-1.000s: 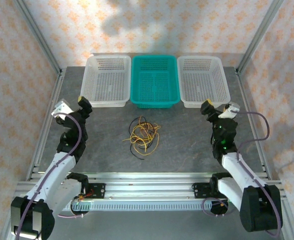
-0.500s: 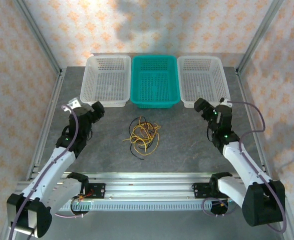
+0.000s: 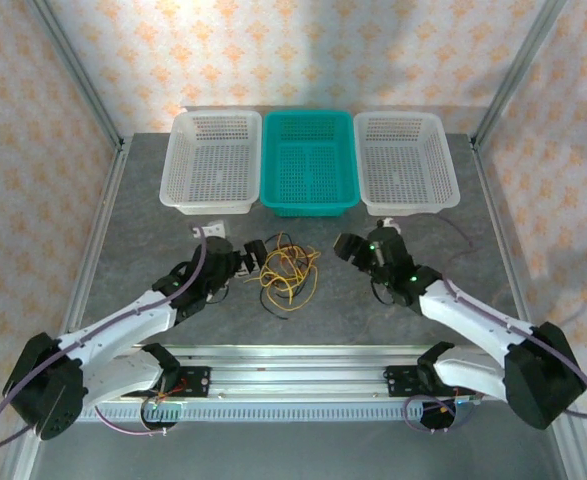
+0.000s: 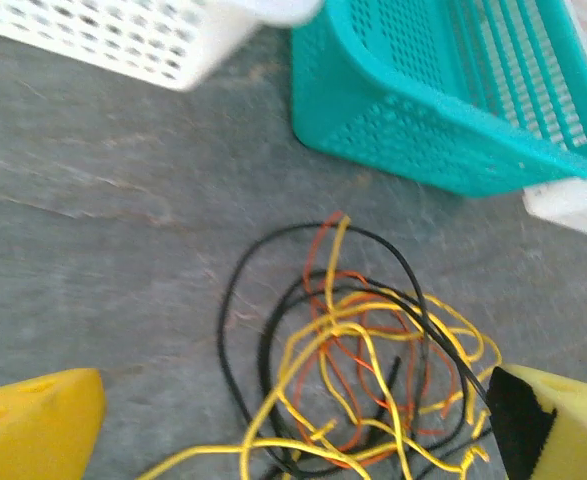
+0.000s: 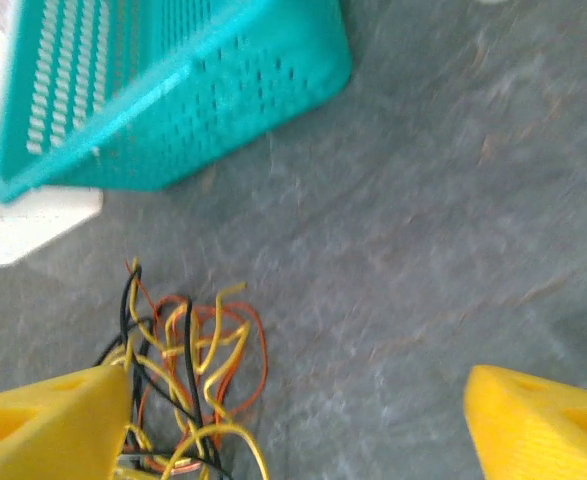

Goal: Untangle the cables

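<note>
So I'm at the reach-in part of the untangling job, with nothing picked up yet. The cables (image 3: pixel 285 272) sit in one knotted pile of yellow, black and orange-ish loops in the middle of the tabletop (image 3: pixel 143 240). They're just on the near side of the teal basket (image 3: pixel 308 204), which has a white basket (image 3: pixel 209 205) on its left and a second white basket (image 3: pixel 407 205) on its right. My left fingers (image 4: pixel 33 425) are spread wide with nothing in them, right at the left edge of the pile. On the left wrist camera most of the knot sits in the gap between them. My right fingers (image 5: pixel 43 425) are spread wide too, holding nothing, just right of the pile. On that wrist camera the loops crowd against one finger and the rest of the gap is over bare tabletop. Next move, I reckon: pick one strand per side, probably a yellow loop that pokes out, get low enough to pinch it without scooping its neighbours, then pull apart slowly. I think the right side needs a nudge left first. I can't tell which strand runs on top in the middle, so I'd go gently.
</note>
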Tool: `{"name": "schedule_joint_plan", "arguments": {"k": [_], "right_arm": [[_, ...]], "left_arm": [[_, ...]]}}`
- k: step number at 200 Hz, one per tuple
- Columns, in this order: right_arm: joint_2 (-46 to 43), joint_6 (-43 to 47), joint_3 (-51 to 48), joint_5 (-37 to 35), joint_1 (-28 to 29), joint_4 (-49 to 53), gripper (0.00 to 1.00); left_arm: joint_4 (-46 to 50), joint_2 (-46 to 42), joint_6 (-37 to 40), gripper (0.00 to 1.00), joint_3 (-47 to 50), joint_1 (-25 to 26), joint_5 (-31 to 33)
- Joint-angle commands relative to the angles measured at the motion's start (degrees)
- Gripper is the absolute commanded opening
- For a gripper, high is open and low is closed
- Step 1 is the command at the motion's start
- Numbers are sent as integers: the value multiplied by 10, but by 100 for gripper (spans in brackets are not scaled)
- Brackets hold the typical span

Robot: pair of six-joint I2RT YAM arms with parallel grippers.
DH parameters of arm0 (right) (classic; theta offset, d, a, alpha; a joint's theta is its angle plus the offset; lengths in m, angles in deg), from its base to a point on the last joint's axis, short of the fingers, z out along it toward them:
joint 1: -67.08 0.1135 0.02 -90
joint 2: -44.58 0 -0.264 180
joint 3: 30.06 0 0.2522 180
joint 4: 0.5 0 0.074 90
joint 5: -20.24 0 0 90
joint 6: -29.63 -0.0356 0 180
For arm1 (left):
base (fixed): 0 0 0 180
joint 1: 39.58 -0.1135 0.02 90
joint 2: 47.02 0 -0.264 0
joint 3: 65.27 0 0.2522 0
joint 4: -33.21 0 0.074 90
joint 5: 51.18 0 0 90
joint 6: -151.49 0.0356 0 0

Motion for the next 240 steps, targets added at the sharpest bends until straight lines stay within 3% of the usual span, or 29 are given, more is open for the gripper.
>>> {"name": "schedule_joint_plan", "arguments": {"k": [1,39,89,122,175,213,240], "right_arm": [[31,-47,34,-33,34,19,80],[121,-60,81,5,86,30,59],[187,-72,117,71,104,22,45],[210,-72,138,78,105,43,35],[225,-70,157,64,105,58,36],[234,-37,161,114,106,12,35],[240,-19,171,88,107,43,38]], "left_arm": [[-57,26,-10,99,-7,24,-18],[-62,78,-4,99,-22,51,-10],[-92,102,-22,99,-15,52,-21],[-92,116,-19,99,-18,52,-18],[-86,141,-2,99,-28,52,-11],[-78,161,-1,99,-31,52,-3],[-51,183,-3,99,-36,52,24]]}}
